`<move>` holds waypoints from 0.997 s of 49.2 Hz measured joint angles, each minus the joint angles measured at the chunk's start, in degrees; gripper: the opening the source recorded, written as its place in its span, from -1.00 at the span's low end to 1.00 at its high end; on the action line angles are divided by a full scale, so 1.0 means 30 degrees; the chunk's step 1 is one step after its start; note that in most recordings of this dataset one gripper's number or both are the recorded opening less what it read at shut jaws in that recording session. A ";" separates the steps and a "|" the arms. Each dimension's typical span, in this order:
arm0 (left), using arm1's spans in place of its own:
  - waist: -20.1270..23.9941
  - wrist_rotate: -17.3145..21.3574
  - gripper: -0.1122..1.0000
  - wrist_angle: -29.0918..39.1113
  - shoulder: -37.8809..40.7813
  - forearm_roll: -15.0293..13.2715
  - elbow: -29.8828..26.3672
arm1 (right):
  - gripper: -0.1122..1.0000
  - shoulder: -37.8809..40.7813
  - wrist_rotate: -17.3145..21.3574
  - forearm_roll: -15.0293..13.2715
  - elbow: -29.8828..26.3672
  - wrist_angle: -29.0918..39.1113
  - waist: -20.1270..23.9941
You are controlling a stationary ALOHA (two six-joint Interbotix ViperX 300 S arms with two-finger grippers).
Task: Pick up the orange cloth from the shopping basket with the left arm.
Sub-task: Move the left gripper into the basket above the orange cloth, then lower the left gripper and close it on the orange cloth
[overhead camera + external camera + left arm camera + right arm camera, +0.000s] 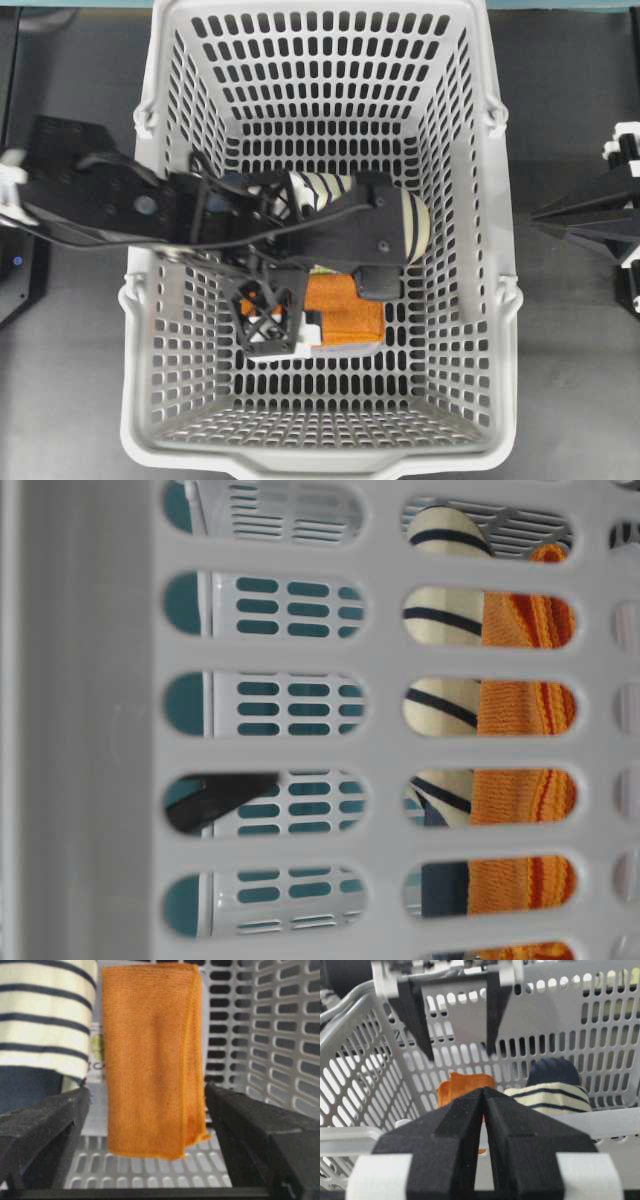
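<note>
Dark bench (70, 400) runs under the shopping basket (505, 330), whose slotted grey walls fill most of the overhead view. Down inside it reaches the left arm (120, 200), and the left jaws (150, 1125) stand wide apart — gripping nothing. Between them, closer to the right-hand finger than to the left in the wrist view, lies the orange cloth (152, 1055), folded lengthwise and flat on a white packet, its near end level with the fingertips (60, 1110). Whether the tips touch the cloth cannot be told. Beyond the left finger, just beside the cloth, sits a navy-and-cream striped fabric item (45, 1015), with the white packet (95, 1072) showing between the two. Outside the basket the right jaws (485, 1095) are pressed together — empty, pointed at the basket's wall.
</note>
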 measured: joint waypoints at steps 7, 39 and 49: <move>-0.0088 -0.0029 0.82 0.0000 0.0791 -0.0029 0.0352 | -0.81 0.0000 0.0029 0.0000 -0.0029 0.0000 0.0000; -0.0264 -0.0029 0.81 -0.3691 0.2344 -0.0029 0.3223 | -0.81 0.0000 0.0029 0.0000 0.0000 0.0000 0.0000; -0.0293 -0.0059 0.69 -0.4043 0.2080 0.0000 0.3838 | -0.81 0.0000 0.0029 0.0000 -0.0029 0.0000 0.0000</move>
